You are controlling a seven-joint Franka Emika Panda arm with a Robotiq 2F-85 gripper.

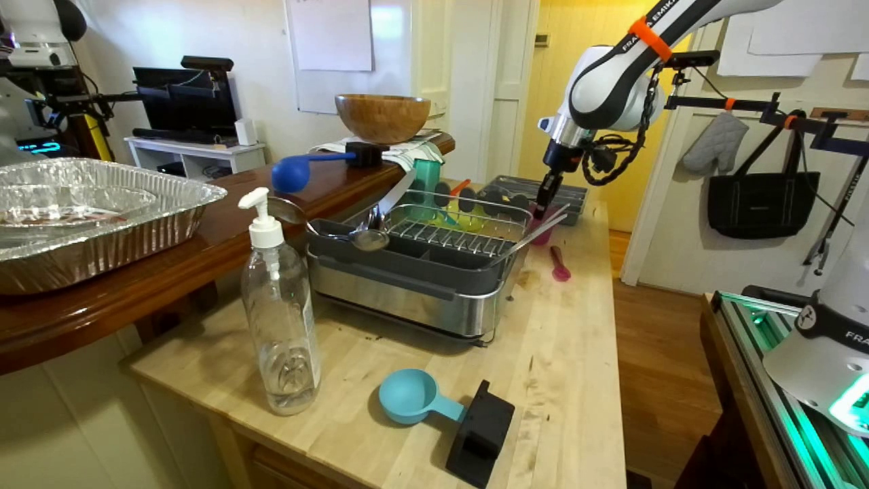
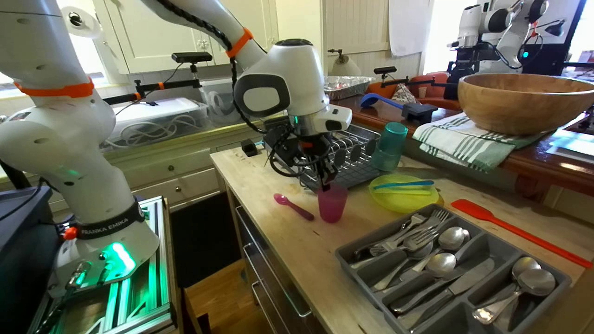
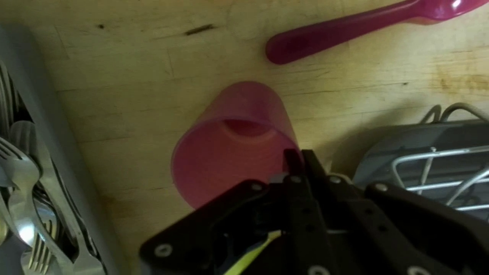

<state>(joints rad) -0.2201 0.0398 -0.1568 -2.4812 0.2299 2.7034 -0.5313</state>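
Pale wooden counter (image 3: pixel 126 95), and here's the gripper (image 3: pixel 301 152) clamped on the cup (image 3: pixel 229 160): it stands beneath the jaws, one finger inside, one out, a grip that seems to suit that thin rim! Spoon (image 3: pixel 344 31) just beyond the jaws, rack (image 3: pixel 405 141) close beside them, tray (image 3: pixel 57 137) across the cup.

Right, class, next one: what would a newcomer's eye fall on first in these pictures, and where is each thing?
Probably the big white robot arm leaning over the pale worktop, its black pincer shut on the rim of a pink cup. Next, perhaps, the large wooden bowl on a striped towel on the dark raised counter. In an exterior view, the grey tray of shiny cutlery also stands out, across the worktop's foreground.
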